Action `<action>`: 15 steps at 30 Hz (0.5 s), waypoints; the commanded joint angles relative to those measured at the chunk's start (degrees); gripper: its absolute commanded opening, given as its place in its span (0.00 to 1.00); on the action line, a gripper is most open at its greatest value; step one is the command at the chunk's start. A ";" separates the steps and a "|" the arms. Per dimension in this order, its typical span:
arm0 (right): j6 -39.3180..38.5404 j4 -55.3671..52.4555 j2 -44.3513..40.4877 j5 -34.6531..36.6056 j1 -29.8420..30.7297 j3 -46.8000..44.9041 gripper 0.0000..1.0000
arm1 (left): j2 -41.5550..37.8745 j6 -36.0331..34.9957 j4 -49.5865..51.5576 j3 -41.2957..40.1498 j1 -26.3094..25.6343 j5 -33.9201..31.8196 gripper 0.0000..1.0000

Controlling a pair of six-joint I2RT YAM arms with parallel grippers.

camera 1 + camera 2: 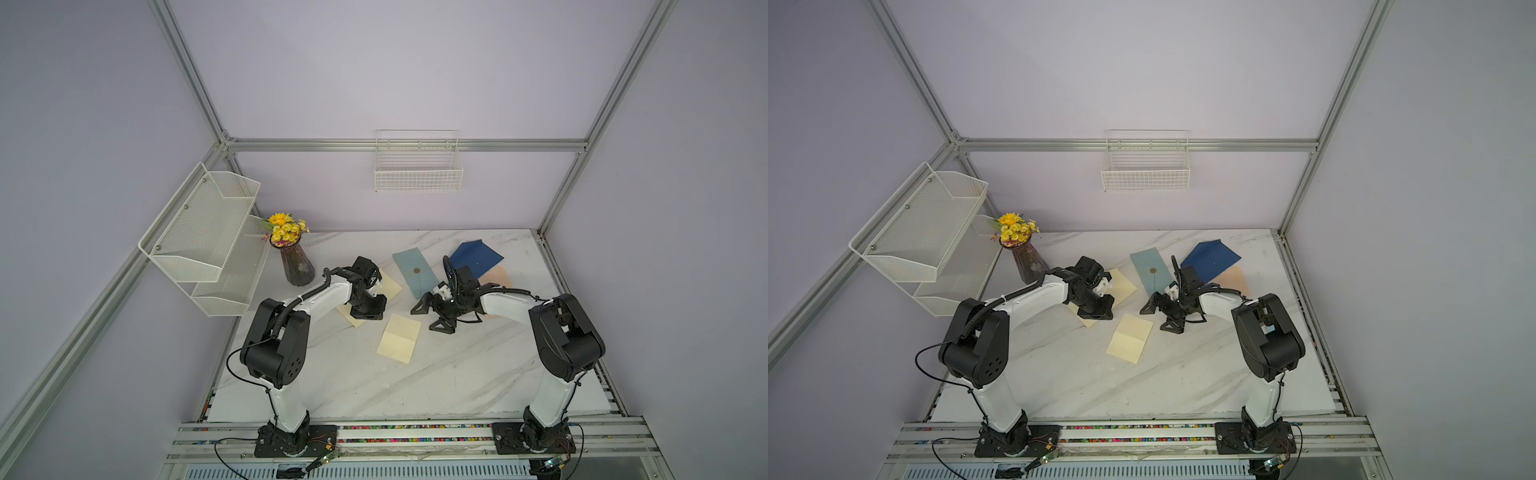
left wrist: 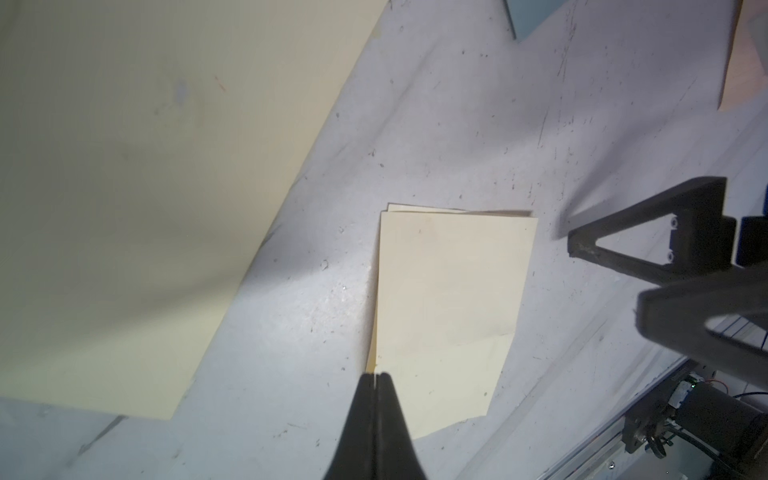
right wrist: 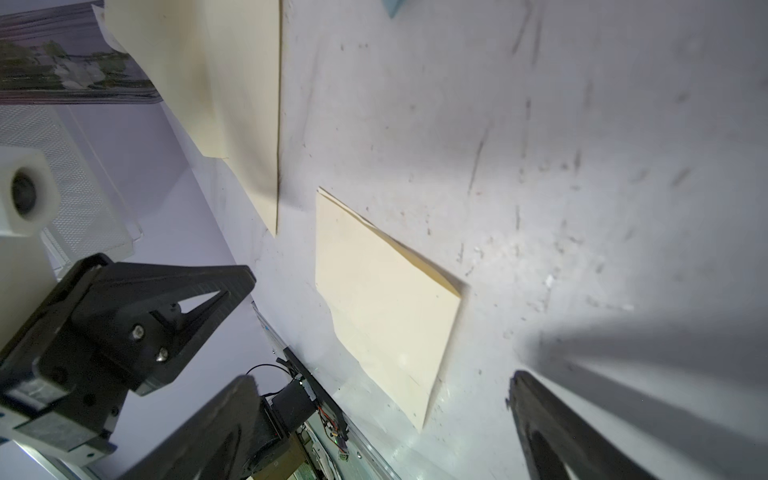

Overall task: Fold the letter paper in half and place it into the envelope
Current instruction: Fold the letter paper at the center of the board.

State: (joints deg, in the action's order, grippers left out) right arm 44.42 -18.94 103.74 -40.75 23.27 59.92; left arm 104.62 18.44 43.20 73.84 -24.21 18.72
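Near the middle of the marble table [image 1: 457, 374] lies the folded letter paper [image 1: 399, 338], flat, doubled over and outside any envelope. Its layers do not line up squarely. In the left wrist view a sliver of the lower layer peeks past the top one, and in the right wrist view the upper leaf lifts a little along its open edge.

The fold could spring open or skew if only one leaf is gripped. A sheet lying this flat may also slide across the marble if a finger pushes its edge instead of getting under it. A splayed paper would likely catch at an envelope's mouth. The blue-grey envelope [image 1: 415, 270] lies apart toward the back, its flap apparently shut, so it would need opening first. A larger cream sheet [image 1: 390, 286] lies nearer, under the left arm, and I cannot tell whether it is an envelope.

The right gripper [image 1: 432, 316] hangs just beside the paper's far corner, its fingers [image 3: 525, 399] spread wide and holding nothing. The left gripper [image 2: 376, 380] is pressed shut above the cream sheet's edge. Nothing is visibly held, and I cannot tell whether its tip touches anything.
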 commanded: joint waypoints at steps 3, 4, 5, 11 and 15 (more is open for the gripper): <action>0.82 -0.36 -2.71 0.76 1.32 -3.74 0.97 | 3.12 0.38 -2.32 2.93 -0.66 2.10 0.00; 1.24 0.08 -2.84 0.61 1.78 -4.05 0.97 | 3.57 0.45 -2.55 3.03 -0.75 2.21 0.00; 1.52 0.32 -2.88 0.67 2.30 -4.19 0.97 | 3.93 0.46 -2.67 3.05 -0.88 2.28 0.00; 3.96 3.19 -1.15 1.10 5.94 -4.76 0.97 | 6.17 0.45 -3.47 2.85 -1.59 2.56 0.00; 6.17 6.37 0.35 1.33 7.86 -5.73 0.97 | 6.90 0.46 -4.13 2.35 -1.80 2.66 0.00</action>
State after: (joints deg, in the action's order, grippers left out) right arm 48.21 -15.46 102.24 -40.95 30.04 55.66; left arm 111.57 18.90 40.56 75.16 -25.65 20.34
